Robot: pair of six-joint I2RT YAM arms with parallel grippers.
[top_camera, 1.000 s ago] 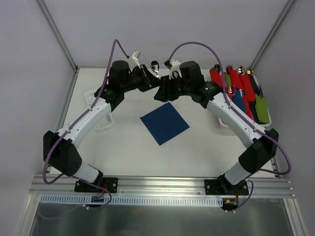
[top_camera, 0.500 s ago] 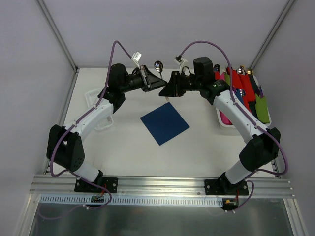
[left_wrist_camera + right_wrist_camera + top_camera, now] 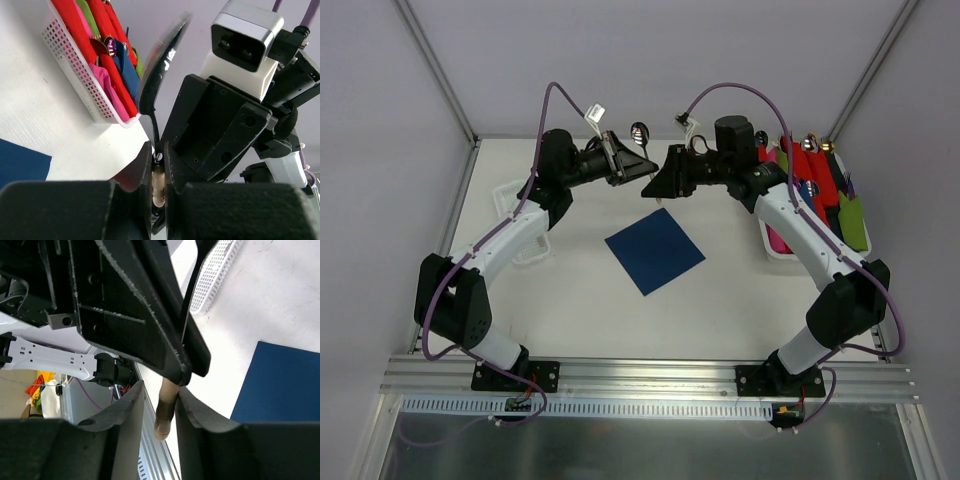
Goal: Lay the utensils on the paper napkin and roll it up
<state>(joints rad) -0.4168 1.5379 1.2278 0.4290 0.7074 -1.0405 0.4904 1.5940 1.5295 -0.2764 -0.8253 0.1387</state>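
Observation:
The dark blue paper napkin [image 3: 654, 250] lies flat and bare on the table's middle; its corners also show as napkin [image 3: 20, 161] and napkin [image 3: 280, 385]. Above its far corner my two grippers meet in the air. My left gripper [image 3: 638, 166] [image 3: 158, 150] is shut on the pale tan handle [image 3: 158, 182] of a spoon, one of the utensils, whose shiny bowl [image 3: 640, 131] [image 3: 162, 65] points up. My right gripper [image 3: 660, 182] [image 3: 161, 387] stands open around the handle's free end [image 3: 166, 407], which rests against one finger, with a gap to the other.
A white mesh basket [image 3: 770, 250] [image 3: 75, 70] at the right holds red, pink, green and blue rolled napkins [image 3: 820, 185] with utensil tips sticking out. A second white basket [image 3: 525, 250] [image 3: 212, 275] sits at the left. The table's back wall is close behind the grippers.
Both grippers stayed above the napkin's far corner, the spoon staying with the left one. The right jaws came in around the handle's end. Over the last half second little moved.

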